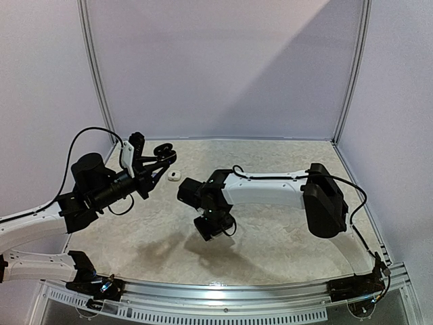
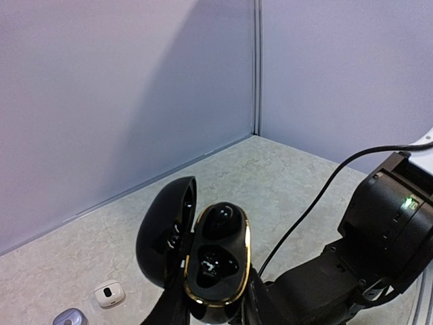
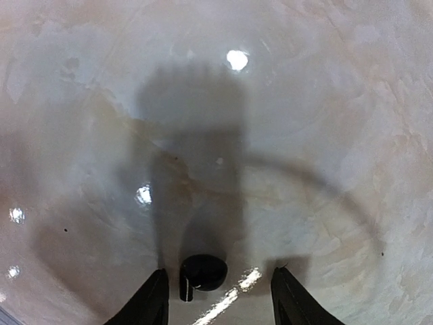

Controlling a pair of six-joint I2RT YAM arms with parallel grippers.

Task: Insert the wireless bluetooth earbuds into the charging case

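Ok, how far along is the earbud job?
Done: the black case is open, held in the left fingers; one slot seems filled. In hand: open right fingers straddle a black bud on the table. Left: grasp and seat it; a small white piece lies loose too.

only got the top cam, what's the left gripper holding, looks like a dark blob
observer: the left gripper is shut on a black charging case with a gold rim, lid open.
operator: anything under the right arm
observer: a black earbud lies on the table between the right gripper's open fingers, not touched.
operator: that white speck by the left gripper
observer: a small white piece with a dark oval mark; bud or case, cannot tell.
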